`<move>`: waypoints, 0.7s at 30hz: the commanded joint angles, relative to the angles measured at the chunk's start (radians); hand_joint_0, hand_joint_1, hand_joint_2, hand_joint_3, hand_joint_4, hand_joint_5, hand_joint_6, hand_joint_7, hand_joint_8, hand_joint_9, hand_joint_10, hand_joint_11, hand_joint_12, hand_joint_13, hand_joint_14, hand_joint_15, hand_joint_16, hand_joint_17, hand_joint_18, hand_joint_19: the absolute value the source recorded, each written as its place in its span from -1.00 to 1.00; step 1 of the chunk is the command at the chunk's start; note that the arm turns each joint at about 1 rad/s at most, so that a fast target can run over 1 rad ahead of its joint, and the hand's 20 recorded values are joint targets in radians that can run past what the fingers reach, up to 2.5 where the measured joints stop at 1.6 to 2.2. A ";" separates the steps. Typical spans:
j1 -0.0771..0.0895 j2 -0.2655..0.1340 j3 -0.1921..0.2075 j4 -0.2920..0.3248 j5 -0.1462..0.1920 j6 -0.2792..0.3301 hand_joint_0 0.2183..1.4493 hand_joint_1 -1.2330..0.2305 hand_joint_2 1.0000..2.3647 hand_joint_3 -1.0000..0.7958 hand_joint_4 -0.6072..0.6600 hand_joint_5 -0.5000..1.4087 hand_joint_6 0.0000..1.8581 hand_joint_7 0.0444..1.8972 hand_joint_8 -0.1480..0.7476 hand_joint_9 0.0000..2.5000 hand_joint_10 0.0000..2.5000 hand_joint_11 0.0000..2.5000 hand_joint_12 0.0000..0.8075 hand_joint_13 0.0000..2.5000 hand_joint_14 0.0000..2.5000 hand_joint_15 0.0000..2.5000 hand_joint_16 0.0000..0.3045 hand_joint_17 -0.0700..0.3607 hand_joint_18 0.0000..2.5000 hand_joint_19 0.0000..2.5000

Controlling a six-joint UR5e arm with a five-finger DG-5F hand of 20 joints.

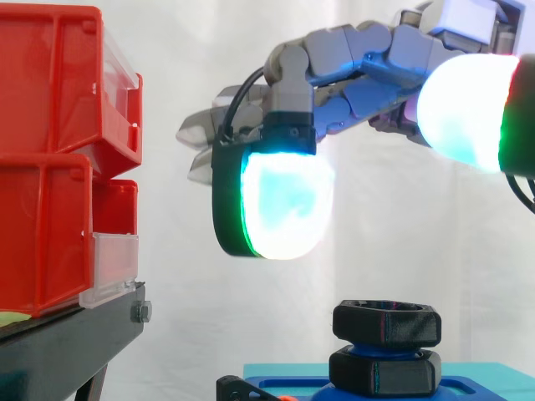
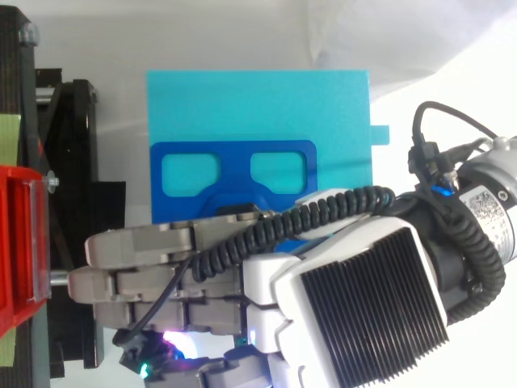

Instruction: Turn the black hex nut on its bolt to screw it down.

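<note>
- A white curtain (image 1: 443, 251) hangs behind everything.
- The robot's hand (image 2: 363, 299) reaches in from the right in the side view. Its fingers (image 1: 351, 50) stretch out nearly straight toward the red bins. The hand is open and holds nothing.
- The red bins (image 1: 46, 159) are stacked at the left on a black stand (image 1: 58, 342).
- One fat pad (image 1: 284, 205) glows white and green-blue. It points down and hangs in the air, up and to the left of the top black hex nut, not touching it. Another glowing pad (image 1: 464, 104) sits higher, off to the right.
- From above, a light blue plate (image 2: 258, 105) lies on the table beside the stand, and a dark blue holder (image 2: 234, 149) lies on it. The hand covers the near part of the holder.
- The top black hex nut (image 1: 386, 322) sits on the blue bolt (image 1: 386, 348), under the hand.
- A lower black nut (image 1: 384, 370) sits just below it on the same bolt, down at the holder.
</note>
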 commanded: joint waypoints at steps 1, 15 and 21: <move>0.005 0.000 -0.001 -0.031 0.006 -0.007 -0.49 0.52 -1.00 -0.44 0.41 -0.55 -0.46 0.24 -0.04 -0.47 -1.00 -1.00 -0.14 -0.64 -1.00 -1.00 -0.64 -0.11 -0.79 -0.98; -0.004 0.000 -0.045 0.007 0.014 -0.005 -0.49 0.51 -1.00 -0.44 0.44 -0.55 -0.46 0.23 -0.04 -0.47 -1.00 -1.00 -0.14 -0.64 -1.00 -1.00 -0.64 -0.11 -0.79 -0.99; -0.013 0.000 -0.045 0.007 0.011 -0.007 -0.49 0.51 -1.00 -0.44 0.40 -0.55 -0.46 0.23 -0.04 -0.47 -1.00 -1.00 -0.14 -0.64 -1.00 -1.00 -0.64 -0.11 -0.79 -0.98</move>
